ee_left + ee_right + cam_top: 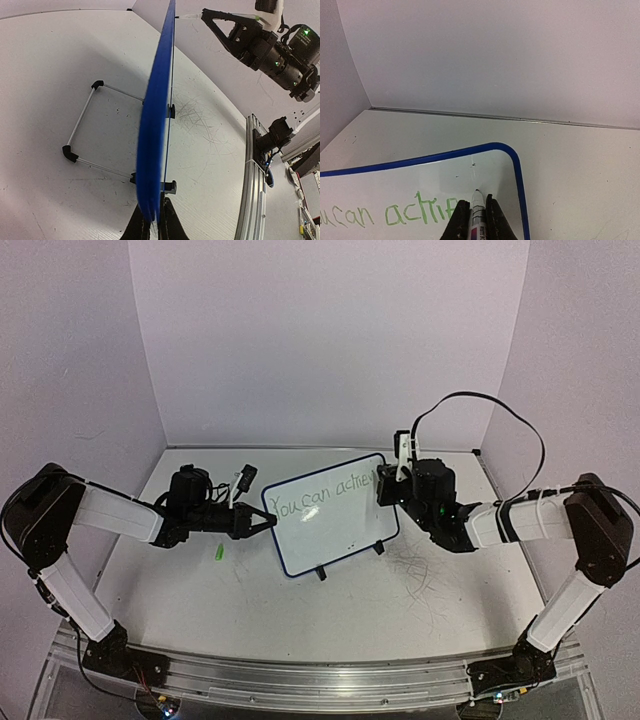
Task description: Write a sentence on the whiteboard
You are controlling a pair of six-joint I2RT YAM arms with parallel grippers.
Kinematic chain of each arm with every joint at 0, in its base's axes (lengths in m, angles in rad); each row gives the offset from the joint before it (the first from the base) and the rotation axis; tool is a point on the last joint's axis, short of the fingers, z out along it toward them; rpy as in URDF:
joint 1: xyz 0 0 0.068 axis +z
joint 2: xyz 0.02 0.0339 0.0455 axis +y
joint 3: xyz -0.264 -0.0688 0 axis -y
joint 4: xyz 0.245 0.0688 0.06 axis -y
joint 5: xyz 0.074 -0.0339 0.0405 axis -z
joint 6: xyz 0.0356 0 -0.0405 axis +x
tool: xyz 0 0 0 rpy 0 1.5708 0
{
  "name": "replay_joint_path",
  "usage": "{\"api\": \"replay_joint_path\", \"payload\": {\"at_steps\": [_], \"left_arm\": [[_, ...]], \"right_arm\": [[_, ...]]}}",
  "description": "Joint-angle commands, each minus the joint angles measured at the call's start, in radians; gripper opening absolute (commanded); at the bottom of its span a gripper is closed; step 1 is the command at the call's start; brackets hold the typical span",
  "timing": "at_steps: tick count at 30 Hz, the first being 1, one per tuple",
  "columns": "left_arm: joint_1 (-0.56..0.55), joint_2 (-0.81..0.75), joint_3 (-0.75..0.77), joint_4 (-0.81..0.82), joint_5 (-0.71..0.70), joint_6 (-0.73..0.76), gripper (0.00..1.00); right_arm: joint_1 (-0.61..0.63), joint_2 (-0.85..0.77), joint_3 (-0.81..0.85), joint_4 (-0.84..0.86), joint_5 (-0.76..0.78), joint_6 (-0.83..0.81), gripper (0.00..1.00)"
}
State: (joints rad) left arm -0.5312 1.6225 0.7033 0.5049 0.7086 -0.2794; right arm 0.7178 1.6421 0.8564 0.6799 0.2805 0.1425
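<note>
Bright, even light; faint glare on whiteboard (330, 515).

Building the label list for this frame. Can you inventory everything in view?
whiteboard: 1, white with blue rim, upright at mid-table
sentence: 1 unfinished line, green, starts "You can", top of the board
marker: 1, white barrel, tip at the board by the last letters
small green piece: 1, green, on the table left of the board; possibly the marker's cap
wire stand: 1, pale rods with black corners, behind the board
table: 1, white, scuffed
left gripper: 1, black, shut on the board's left edge
right gripper: 1, black, shut on the marker
</note>
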Motion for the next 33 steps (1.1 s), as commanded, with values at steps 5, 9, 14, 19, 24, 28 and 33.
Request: {"api": "replay_joint_path", "payload": {"at_steps": [5, 9, 14, 19, 24, 28, 33], "left_arm": [[0.002, 0.013, 0.01, -0.063, -0.064, 0.071, 0.0], [0.002, 0.009, 0.01, -0.064, -0.062, 0.069, 0.0], [0.002, 0.007, 0.01, -0.065, -0.064, 0.07, 0.0], [0.002, 0.015, 0.011, -0.065, -0.061, 0.071, 0.0], [0.002, 0.015, 0.013, -0.065, -0.06, 0.072, 0.0], [0.002, 0.02, 0.015, -0.065, -0.06, 0.071, 0.0], [0.002, 0.023, 0.017, -0.065, -0.059, 0.071, 0.0]], "right_arm": [[-0.042, -0.076, -0.076, 0.057, -0.12, 0.036, 0.0], [-0.044, -0.054, -0.071, 0.074, -0.151, 0.036, 0.0], [-0.046, -0.021, -0.056, 0.078, -0.145, 0.035, 0.0], [-0.045, -0.006, -0.039, 0.061, -0.124, 0.035, 0.0], [-0.046, 0.001, -0.036, 0.044, -0.066, 0.036, 0.0], [-0.046, 0.002, -0.031, 0.045, -0.033, 0.038, 0.0], [-0.046, 0.002, -0.023, 0.052, -0.026, 0.032, 0.0]]}}
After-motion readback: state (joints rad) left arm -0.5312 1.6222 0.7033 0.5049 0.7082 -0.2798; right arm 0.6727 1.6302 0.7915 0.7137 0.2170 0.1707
